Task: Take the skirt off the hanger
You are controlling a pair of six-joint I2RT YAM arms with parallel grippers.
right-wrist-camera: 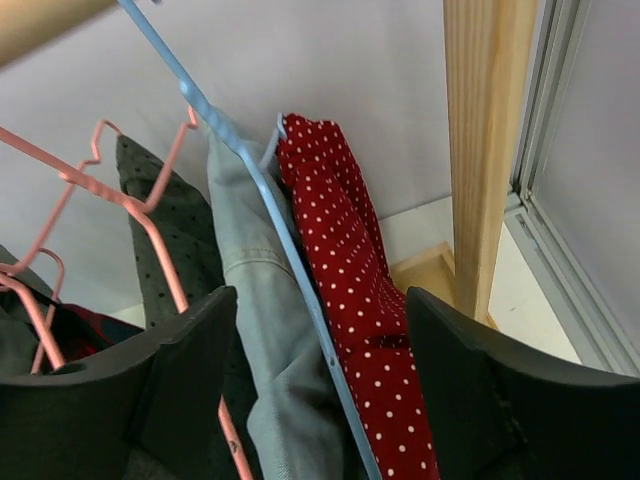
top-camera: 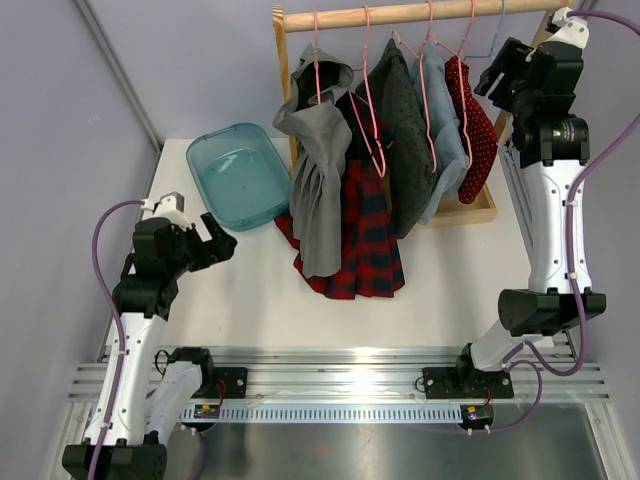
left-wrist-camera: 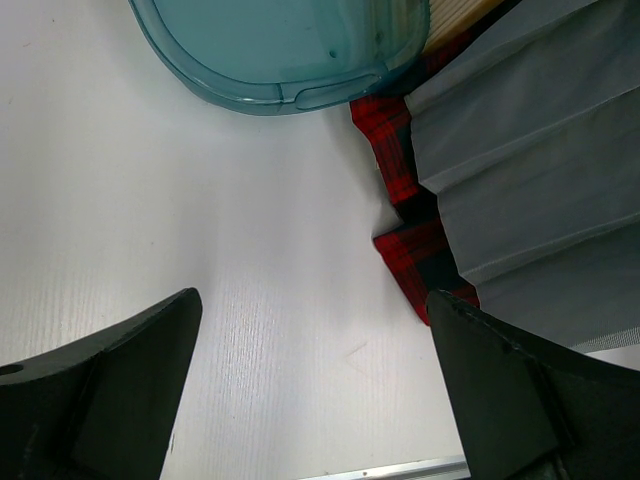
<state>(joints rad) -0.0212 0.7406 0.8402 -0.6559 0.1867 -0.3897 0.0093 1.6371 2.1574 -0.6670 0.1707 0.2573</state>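
- The skirt (top-camera: 362,245) is dark red with small white dots.
- The wire hanger (top-camera: 370,110) above it is light blue, unlike most of the others on the rail.
- Most of the other hangers are pink.
- A pleated garment (top-camera: 318,200) is plain mid-grey.
- A dark grey garment (top-camera: 402,120) carries tiny dark dots.
- A denim shirt (top-camera: 445,130) is faded pale blue.
- A tartan garment (right-wrist-camera: 350,270) is red crossed with dark checks.
- The plastic tub (top-camera: 238,172) is see-through teal.
- The rail (top-camera: 420,12) is pale bare wood.
- The table (top-camera: 250,290) is white.

The skirt (top-camera: 360,235) was soft pleated cloth on a thin wire hanger (top-camera: 371,110). The tub (top-camera: 235,175) beside the other clothes was glossy translucent plastic.
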